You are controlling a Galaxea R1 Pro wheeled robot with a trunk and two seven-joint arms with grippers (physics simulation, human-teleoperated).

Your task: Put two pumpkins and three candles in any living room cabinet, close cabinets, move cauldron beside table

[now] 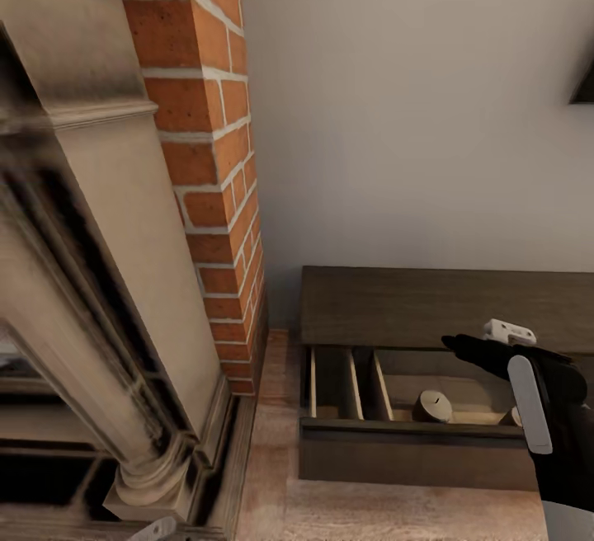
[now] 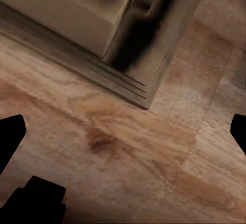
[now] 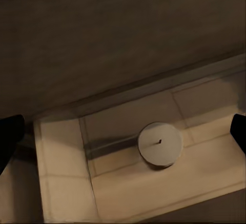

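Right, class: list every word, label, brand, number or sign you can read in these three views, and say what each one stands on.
There are none to read.
The cabinet top and open drawer are plain wood.
The candle in the drawer shows a wick mark, no lettering.
The brick column, wall and wood floor carry no text.
The right arm's white panel is blank.

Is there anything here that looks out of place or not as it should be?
Only one thing: the cabinet has a drawer standing open, with a candle upright inside and a second one partly hidden by the right arm. Nothing looks spilled, tilted or damaged.
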